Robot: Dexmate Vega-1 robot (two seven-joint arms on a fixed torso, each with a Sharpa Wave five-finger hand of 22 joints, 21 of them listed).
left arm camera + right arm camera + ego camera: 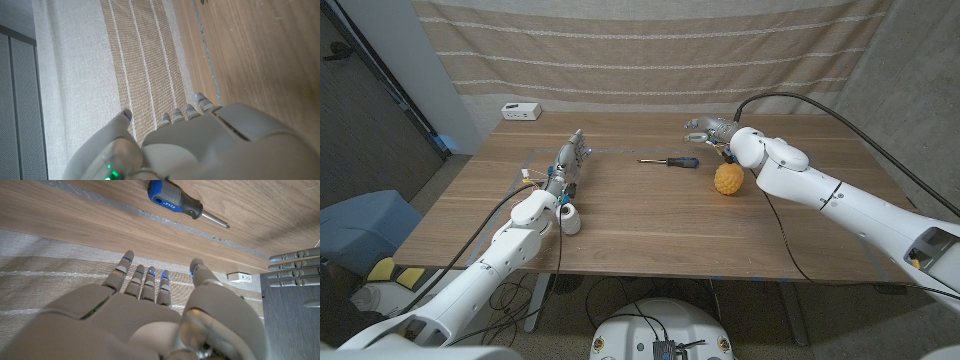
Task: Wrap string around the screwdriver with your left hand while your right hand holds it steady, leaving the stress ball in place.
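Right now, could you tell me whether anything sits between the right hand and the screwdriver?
Nothing visible does. The right hand hovers open just beyond the screwdriver, with only bare table between them. The stress ball lies off to the side, nearer the robot, clear of that path.

screwdriver [671,161]: blue-black handle, lying flat mid-table | stress ball [726,179]: orange, near its handle

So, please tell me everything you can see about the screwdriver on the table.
The screwdriver has a blue and black handle that looks like plastic or rubber, and a thin metal shaft. It lies flat on the wooden table, handle pointing toward the orange stress ball, apart from it. No hand touches it, and no string is on it.
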